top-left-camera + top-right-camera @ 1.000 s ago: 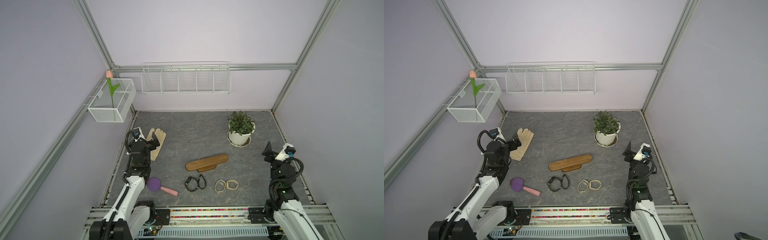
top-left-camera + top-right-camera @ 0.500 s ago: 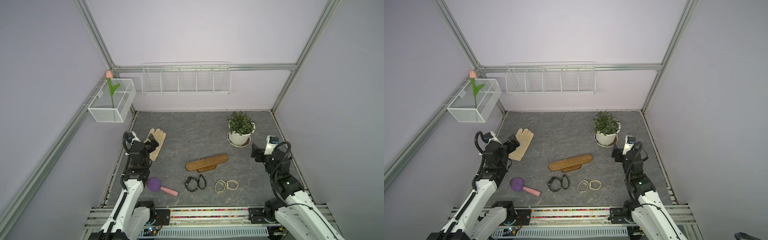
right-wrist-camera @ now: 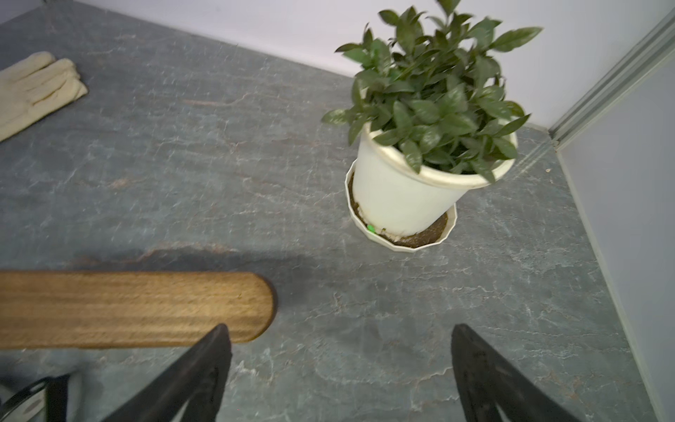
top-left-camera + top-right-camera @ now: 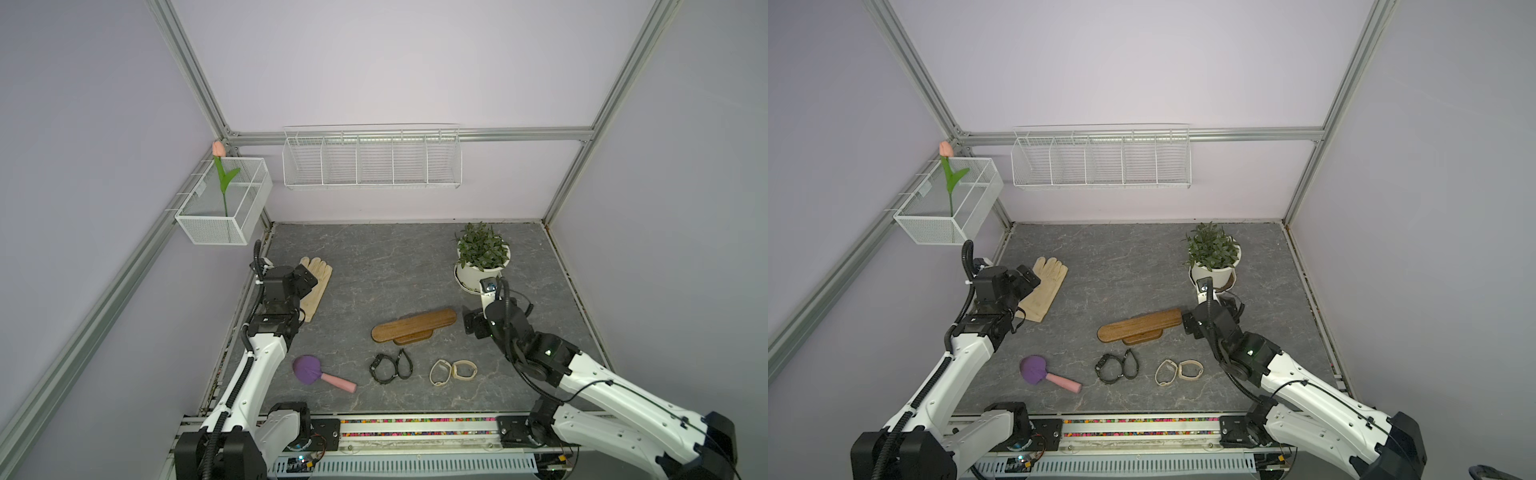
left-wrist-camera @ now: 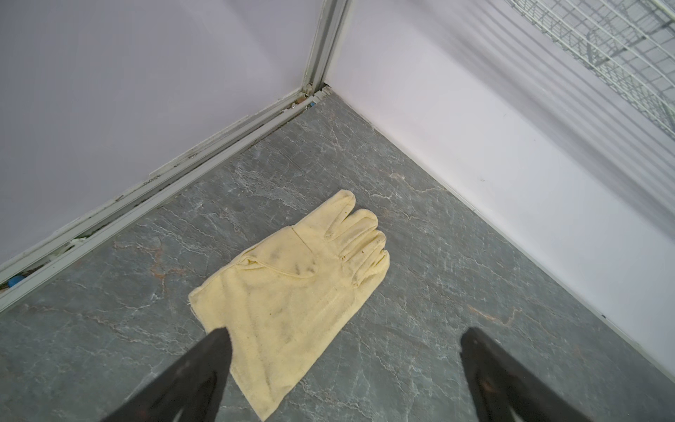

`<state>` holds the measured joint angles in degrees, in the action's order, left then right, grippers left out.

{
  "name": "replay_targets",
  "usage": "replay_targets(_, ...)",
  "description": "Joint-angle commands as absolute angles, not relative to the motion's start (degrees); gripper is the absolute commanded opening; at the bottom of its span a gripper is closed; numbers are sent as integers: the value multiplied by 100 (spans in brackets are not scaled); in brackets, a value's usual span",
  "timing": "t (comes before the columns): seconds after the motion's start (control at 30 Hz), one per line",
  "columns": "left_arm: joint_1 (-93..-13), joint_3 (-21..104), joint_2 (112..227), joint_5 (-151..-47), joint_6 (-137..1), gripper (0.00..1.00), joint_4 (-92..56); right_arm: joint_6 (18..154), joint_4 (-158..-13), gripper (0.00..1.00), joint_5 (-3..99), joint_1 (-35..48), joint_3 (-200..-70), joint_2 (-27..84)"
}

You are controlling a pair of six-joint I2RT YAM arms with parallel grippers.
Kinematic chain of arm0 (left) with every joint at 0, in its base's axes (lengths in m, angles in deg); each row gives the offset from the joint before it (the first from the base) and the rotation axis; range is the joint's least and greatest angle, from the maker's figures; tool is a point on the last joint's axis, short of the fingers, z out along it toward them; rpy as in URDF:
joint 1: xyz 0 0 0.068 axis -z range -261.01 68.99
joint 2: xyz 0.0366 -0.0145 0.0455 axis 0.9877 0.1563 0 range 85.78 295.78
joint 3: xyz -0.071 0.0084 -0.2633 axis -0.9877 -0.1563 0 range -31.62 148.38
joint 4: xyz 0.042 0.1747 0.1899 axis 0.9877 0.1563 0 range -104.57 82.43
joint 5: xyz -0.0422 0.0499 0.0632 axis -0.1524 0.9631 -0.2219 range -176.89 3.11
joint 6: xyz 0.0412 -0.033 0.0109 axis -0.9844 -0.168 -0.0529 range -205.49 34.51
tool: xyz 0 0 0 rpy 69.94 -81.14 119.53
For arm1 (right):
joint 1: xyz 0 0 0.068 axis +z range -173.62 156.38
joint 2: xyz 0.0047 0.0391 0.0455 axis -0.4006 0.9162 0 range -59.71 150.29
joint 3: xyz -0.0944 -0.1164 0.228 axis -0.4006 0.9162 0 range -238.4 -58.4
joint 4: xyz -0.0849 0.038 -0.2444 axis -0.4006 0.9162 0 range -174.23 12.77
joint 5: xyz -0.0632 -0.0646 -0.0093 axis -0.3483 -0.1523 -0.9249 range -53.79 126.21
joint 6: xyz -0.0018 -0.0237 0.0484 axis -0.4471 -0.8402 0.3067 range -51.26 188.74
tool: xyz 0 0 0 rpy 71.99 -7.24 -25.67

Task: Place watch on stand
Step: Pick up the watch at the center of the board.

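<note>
The stand (image 4: 413,325), centre frame, is half hiding its base (image 4: 415,338); the right wrist view is cutting it off. Below it are lying 2 black watches (image 4: 390,366), 2 beige watches (image 4: 452,371). Both jaws are gaping empty.

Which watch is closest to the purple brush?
The left black watch. It lies between the purple brush and the cream watches, which sit farther over on the right arm's side.

You can read no text, label, brand or number here; the small white mark (image 4: 266,319) on the black link, well behind the jaws of the left gripper (image 4: 306,277), is too small to make out.
</note>
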<state>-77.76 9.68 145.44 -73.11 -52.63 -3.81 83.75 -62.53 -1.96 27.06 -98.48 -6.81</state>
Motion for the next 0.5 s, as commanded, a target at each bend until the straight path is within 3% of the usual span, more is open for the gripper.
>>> replay_targets(0.0,-7767,1139,14316,-7686,-5309,97,-130,8966,-5376,95,-898,3326,-10184,-347)
replay_targets(0.1,-7763,1194,14147,-7753,-5330,92,67,9603,-4795,88,-1099,3996,-10549,181)
replay_targets(0.23,-7767,1329,14123,-7850,-5324,92,333,10488,-4334,72,-966,4753,-11195,989)
replay_targets(0.47,-7767,1203,13917,-8272,-5377,86,35,10868,-4607,70,21,5238,-11973,2075)
